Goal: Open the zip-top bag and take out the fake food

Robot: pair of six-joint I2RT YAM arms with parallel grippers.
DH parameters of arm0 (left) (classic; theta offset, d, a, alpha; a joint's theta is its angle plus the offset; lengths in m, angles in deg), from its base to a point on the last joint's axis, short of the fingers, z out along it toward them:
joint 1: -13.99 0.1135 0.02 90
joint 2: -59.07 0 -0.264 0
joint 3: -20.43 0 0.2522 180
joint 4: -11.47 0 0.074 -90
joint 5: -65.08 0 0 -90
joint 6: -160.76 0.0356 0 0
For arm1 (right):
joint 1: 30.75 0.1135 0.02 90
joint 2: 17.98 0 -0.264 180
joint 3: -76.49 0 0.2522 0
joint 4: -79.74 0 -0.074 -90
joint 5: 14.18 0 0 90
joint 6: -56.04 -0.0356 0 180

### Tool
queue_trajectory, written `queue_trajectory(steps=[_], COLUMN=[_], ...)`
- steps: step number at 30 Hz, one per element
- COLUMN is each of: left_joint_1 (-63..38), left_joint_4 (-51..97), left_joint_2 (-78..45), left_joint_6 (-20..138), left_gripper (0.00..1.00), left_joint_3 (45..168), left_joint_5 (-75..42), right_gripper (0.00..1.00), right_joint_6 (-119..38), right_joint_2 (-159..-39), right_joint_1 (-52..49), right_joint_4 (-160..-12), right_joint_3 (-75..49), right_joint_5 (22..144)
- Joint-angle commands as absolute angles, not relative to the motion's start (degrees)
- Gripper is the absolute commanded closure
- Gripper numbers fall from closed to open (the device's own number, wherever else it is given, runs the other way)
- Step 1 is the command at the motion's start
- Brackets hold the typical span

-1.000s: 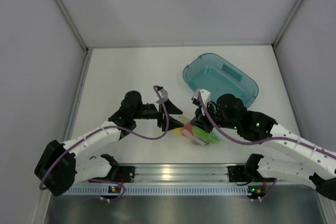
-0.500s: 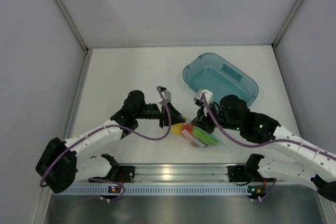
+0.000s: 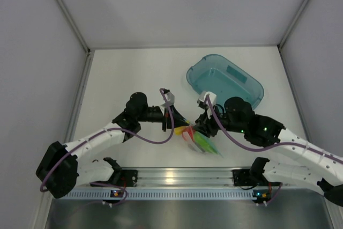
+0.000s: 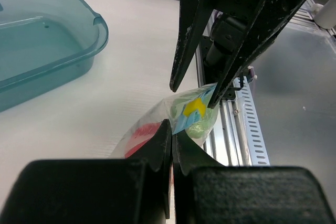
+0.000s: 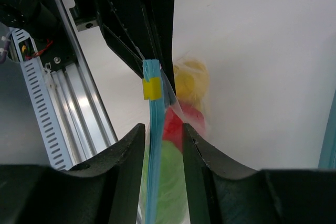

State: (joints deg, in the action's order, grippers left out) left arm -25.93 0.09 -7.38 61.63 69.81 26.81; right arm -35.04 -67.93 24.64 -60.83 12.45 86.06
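Bag (image 3: 199, 139) first, then surroundings by size. It's over the table (image 3: 134, 73), close to the front rail (image 3: 177, 175) and well apart from the tray (image 3: 225, 81), which has no food in it that we can see. We can't tell if the bag touches the table.

Left gripper (image 4: 169, 139): jaws pressed together on a fold of clear plastic at the bag's side. Right gripper (image 5: 161, 129): narrow gap, jaws either side of the zip strip (image 5: 153, 150). We can't tell whether they actually pinch it.

The zip strip reads as one flat blue line in the right wrist view, so we judge the mouth closed, or nearly. Food (image 3: 206, 144) seems all inside: green piece (image 5: 169, 179), red piece (image 5: 176, 121) and yellow piece (image 5: 191, 80) show through the plastic. The maroon one we can't spot, prob. hidden.

Smallest bit: the yellow slider (image 5: 151, 88) sits on the strip, beyond the right jaws' tips, next to the left gripper.

Progress, our judgement: grasp done, opening not done, removal not begun. To do: part the zip, then take out each piece.
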Motion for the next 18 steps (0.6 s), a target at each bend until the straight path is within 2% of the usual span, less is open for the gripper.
queue_trajectory(steps=[1, 7, 18], left_joint_1=[-26.3, -26.3, -26.3], left_joint_4=[-1.6, -1.6, 3.0], left_joint_2=[-5.9, -6.1, -8.1], left_joint_6=[60.7, 59.5, 57.4], left_gripper=[1.0, 1.0, 1.0], left_joint_3=[72.5, 72.8, 75.1], left_joint_5=[28.9, 26.2, 22.3], right_gripper=[0.64, 0.64, 0.67], right_joint_6=[-34.5, -32.4, -31.4], right_joint_2=[-70.0, -73.3, -77.0], right_joint_1=[25.6, 25.9, 27.9], right_joint_4=[-64.2, -64.3, -62.4], right_joint_3=[8.2, 5.2, 1.6], right_joint_5=[86.9, 86.2, 74.7])
